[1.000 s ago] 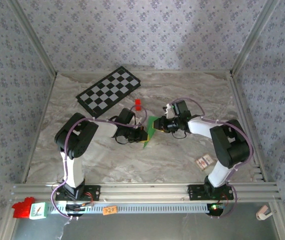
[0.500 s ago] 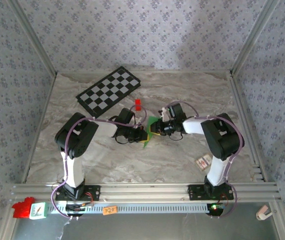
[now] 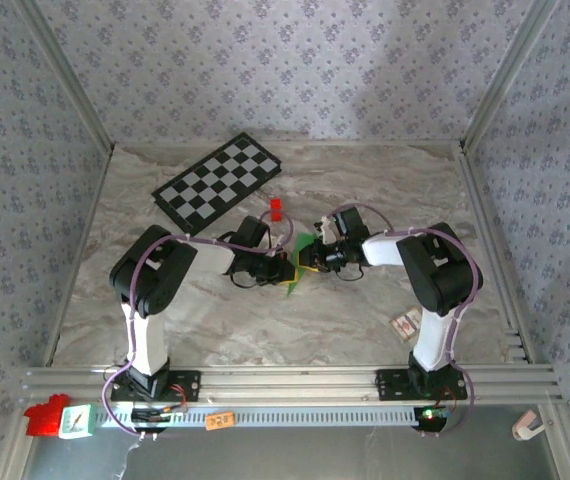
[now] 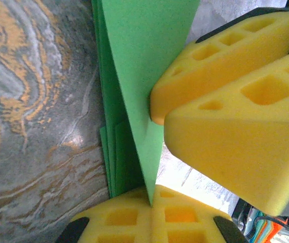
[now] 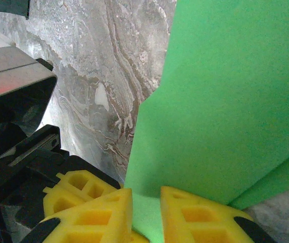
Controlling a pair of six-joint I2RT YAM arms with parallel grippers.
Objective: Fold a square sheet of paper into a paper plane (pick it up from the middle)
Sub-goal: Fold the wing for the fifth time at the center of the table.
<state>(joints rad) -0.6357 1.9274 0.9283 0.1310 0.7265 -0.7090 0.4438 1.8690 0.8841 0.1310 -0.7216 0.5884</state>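
Observation:
The square sheet of paper (image 3: pixel 302 258) is bright green, folded into layered triangular flaps, and held up at the table's middle between both arms. My left gripper (image 3: pixel 287 268) is shut on it: in the left wrist view a pointed flap of the paper (image 4: pixel 144 66) runs down into the seam of the left gripper (image 4: pixel 152 202). My right gripper (image 3: pixel 311 257) faces it from the right. In the right wrist view the right gripper (image 5: pixel 145 195) is narrowly open, with a paper flap (image 5: pixel 225 101) lying in the gap. The right gripper's fingers (image 4: pixel 220 66) press against the flap's edge.
A black-and-white checkerboard (image 3: pixel 217 180) lies at the back left. A small red block (image 3: pixel 275 208) stands just behind the grippers. A small card (image 3: pixel 406 322) lies beside the right arm's base. Patterned walls enclose the marble table (image 3: pixel 165 320).
The right arm has pushed its gripper left onto the paper, its elbow folding inward. The left arm has stayed put, still holding the paper.

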